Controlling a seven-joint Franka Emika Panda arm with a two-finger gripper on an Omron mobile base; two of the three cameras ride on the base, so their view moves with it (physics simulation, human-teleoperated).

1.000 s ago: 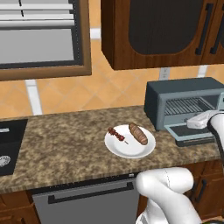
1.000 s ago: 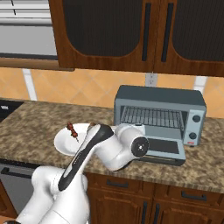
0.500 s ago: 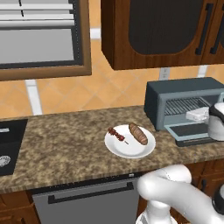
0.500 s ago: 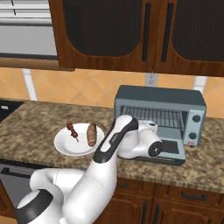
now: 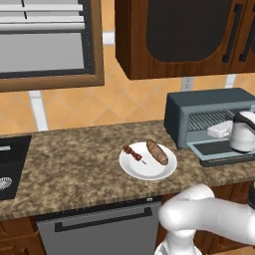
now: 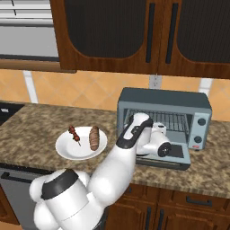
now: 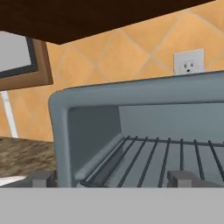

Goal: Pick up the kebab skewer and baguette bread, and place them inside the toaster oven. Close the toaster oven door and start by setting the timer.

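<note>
Two foods wait for us on the white plate [image 5: 148, 164] in the left base view: the kebab skewer [image 5: 133, 152] on its left part and the baguette bread [image 5: 157, 152] just to its right, close together, though we cannot tell if they touch. We judge the skewer light and thin, its stick stiff and apt to roll, so we would pinch it across the dark red and brown chunks near the middle. We expect the golden-brown, finger-shaped loaf to be light with a firm crust; a grip across its narrow waist should hold. To the right stands the blue-grey toaster oven [image 5: 180, 107], its toaster oven door [image 5: 215, 149] dropped flat toward us, the arm's white wrist above it.

From the right base view, the plate [image 6: 67, 150] lies left of the oven [image 6: 165, 97], with the skewer [image 6: 74, 134] on the far left part and the bread [image 6: 94, 137] beside it. The arm reaches over the lowered door [image 6: 179, 152] toward the oven mouth, well apart from the food; the gripper is hard to make out here.

In the hand view, the gripper [image 7: 111, 178] shows two small finger tips spread wide with nothing between them, pointing into the oven cavity [image 7: 131, 94] above the bare wire rack [image 7: 157, 159]. A wall outlet [image 7: 188, 66] sits on the orange tiles behind.
</note>
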